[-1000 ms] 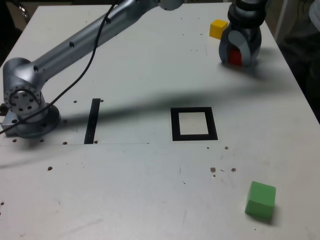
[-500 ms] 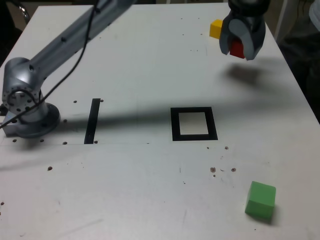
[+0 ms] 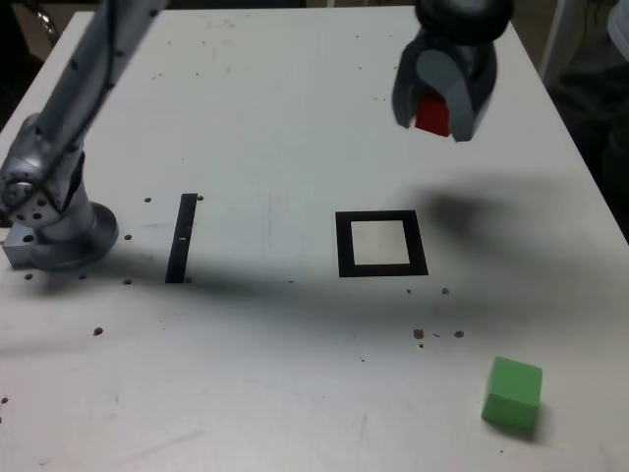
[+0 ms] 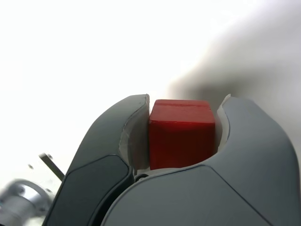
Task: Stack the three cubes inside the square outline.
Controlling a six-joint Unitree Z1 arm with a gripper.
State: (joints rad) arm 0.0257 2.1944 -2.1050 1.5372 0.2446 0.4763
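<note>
Aloft, red cube point(image 4: 182, 134) in claw point(image 4: 184, 127), square outline point(image 3: 345, 246) bare inside.

White bench point(image 3: 275, 364) with scattered dark specks. A black square outline point(image 3: 381, 270) lies near its middle; in the exterior view, a black strip point(image 3: 181, 239) is left of it, a green cube point(image 3: 513, 393) lower right.

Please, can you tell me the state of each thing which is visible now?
Gripper: closed on the red cube, above the table.
Red cube: held between the fingers, off the table.
Green cube: resting on the table, not held.
Square outline: no cube inside.
Arm: raised, blurred in the exterior view.
Yellow cube: not visible.
</note>
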